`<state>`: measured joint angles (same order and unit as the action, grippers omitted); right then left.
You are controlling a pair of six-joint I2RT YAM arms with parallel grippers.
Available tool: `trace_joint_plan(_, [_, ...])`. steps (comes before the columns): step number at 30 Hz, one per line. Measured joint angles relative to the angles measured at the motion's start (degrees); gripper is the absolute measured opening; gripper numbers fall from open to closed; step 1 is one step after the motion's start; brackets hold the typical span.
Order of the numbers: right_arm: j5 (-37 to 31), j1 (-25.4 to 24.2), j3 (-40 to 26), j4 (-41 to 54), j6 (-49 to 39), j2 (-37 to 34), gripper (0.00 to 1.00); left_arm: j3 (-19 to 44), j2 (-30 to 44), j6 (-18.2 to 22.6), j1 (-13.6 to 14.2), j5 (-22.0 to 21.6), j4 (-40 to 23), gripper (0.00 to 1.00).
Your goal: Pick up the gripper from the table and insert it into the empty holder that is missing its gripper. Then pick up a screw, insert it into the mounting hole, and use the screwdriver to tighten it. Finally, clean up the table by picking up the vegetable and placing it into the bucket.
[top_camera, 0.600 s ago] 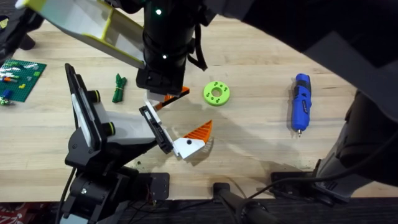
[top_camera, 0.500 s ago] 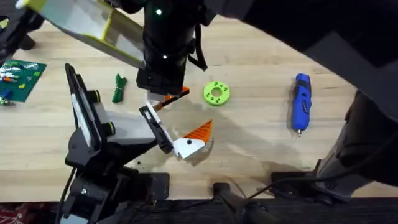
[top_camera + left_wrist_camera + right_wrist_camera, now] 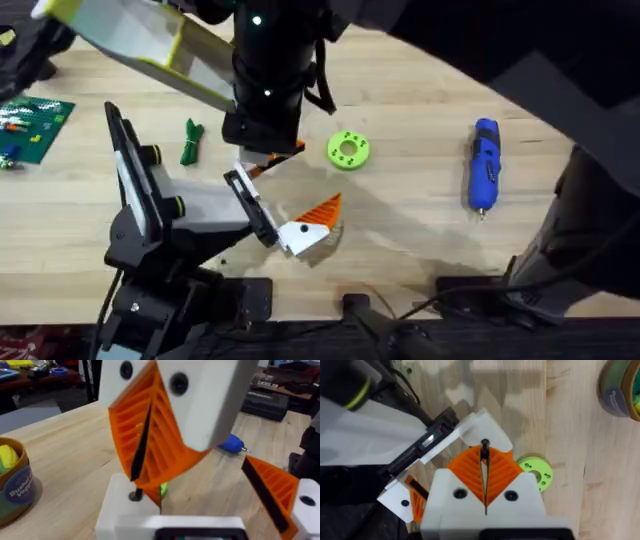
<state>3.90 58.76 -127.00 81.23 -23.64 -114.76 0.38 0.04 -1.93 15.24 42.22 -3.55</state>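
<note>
The holder (image 3: 250, 208) is the black bar at the end of the white-grey left arm, and its two fingers stand apart as my left gripper (image 3: 310, 178). The gripper (image 3: 490, 422), white with an orange tip, sits at the bar's far end beside its mounted twin (image 3: 310, 228). My right gripper (image 3: 485, 452) hangs over it, shut on a black screw (image 3: 484, 444) whose tip meets the white base (image 3: 120, 510). The vegetable (image 3: 190, 140) lies left of the holder. The blue screwdriver (image 3: 484, 165) lies at the right. The bucket (image 3: 620, 385) stands beyond the holder.
A lime-green disc (image 3: 347, 150) lies just right of the right gripper. A green brick plate (image 3: 35, 122) sits at the left edge. The right arm's dark bulk spans the upper right. Bare wood lies between the disc and the screwdriver.
</note>
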Motion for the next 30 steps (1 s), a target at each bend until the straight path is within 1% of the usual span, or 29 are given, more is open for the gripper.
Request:
trace_joint_plan(11, [0.0, 0.0, 0.0, 0.0, 0.0, 0.0, 0.012, 0.0, 0.0, 0.0, 0.0, 0.0, 0.0, 0.986])
trace_joint_plan(19, [0.7, 0.2, 0.0, -0.3, 0.0, -1.3, 0.012, 0.0, 0.0, 0.0, 0.0, 0.0, 0.0, 0.986])
trace_joint_plan(30, [1.0, 0.2, 0.0, -0.4, -1.7, -1.7, 0.012, 0.0, 0.0, -0.7, 0.0, 0.0, 0.0, 0.986])
